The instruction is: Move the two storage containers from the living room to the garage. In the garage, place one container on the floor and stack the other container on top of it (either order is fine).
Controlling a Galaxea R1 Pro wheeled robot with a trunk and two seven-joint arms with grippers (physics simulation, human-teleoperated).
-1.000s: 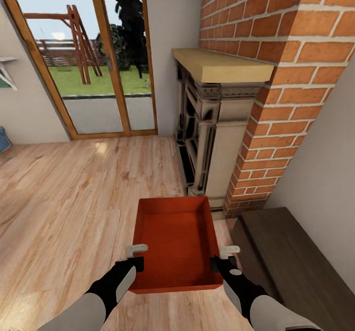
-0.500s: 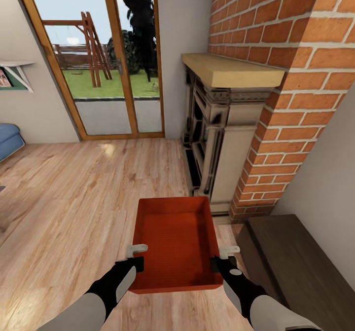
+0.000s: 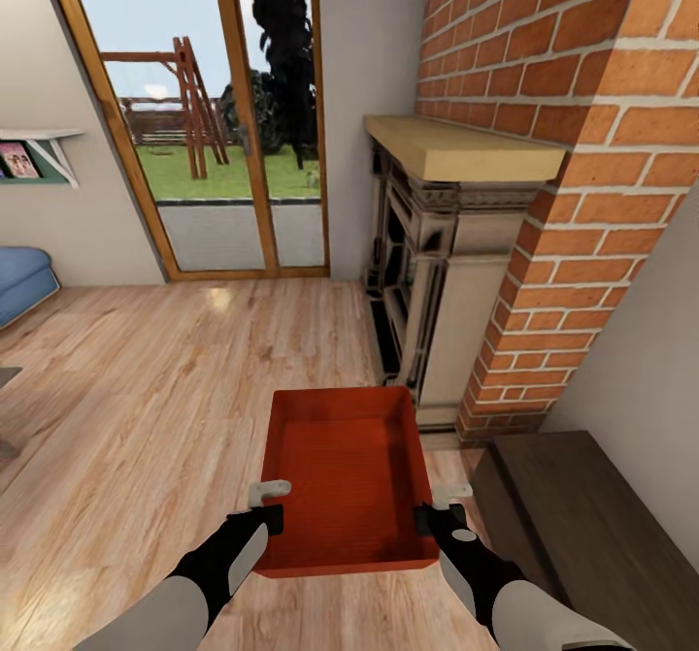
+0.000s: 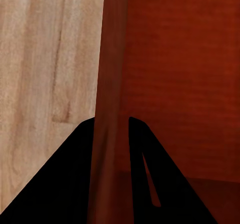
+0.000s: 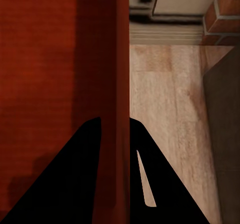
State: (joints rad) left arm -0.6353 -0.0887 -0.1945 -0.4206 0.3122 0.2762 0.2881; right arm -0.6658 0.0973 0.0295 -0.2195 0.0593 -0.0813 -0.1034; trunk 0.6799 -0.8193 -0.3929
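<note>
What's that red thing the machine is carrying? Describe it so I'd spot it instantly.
Find the red brick fireplace; in front of it, over the light wood floor, both grippers clamp an orange-red storage container by its side walls. It is an open, empty, thin-walled rectangular bin, brighter than the dark low cabinet beside it.

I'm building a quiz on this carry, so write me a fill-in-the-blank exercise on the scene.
1. The storage container is held by ____ grippers, one on each side wall.
2. The left gripper has its fingers astride the container's thin ____.
3. The fireplace is set in a chimney of red ____.
4. Under the container lies a light ____ plank floor.

Missing words: two; wall; brick; wood
</note>
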